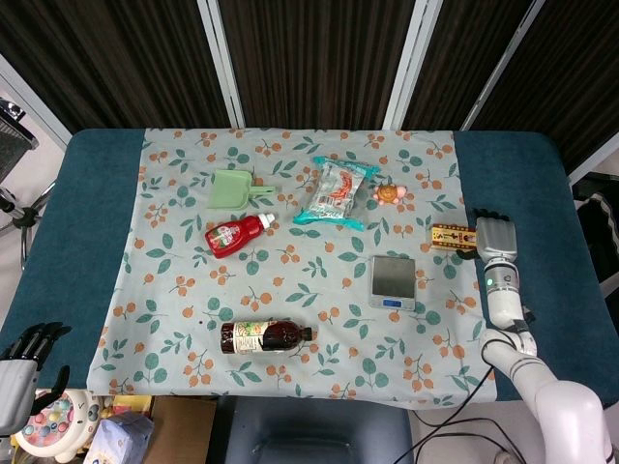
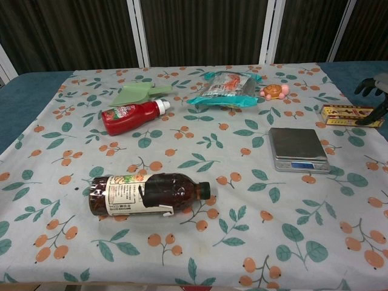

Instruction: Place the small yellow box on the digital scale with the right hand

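The counter [image 1: 87, 222] wore a matt teal fabric, overlaid by a pale printed cloth [image 1: 319, 290] with slight wrinkles. The scale [image 2: 298, 147] had a brushed metal platform with a dull sheen. The box [image 2: 347, 114] looked like printed card, yellow and faintly glossy. The red bottle [image 2: 132, 116] was shiny plastic; the dark bottle [image 2: 148, 193] was glossy, with a paper-like label. The snack bag [image 2: 225, 88] was crinkled, reflective film. The scoop [image 1: 237, 188] was matt green plastic. The right hand [image 1: 495, 237] had a smooth grey shell and black fingers [image 2: 367, 85].
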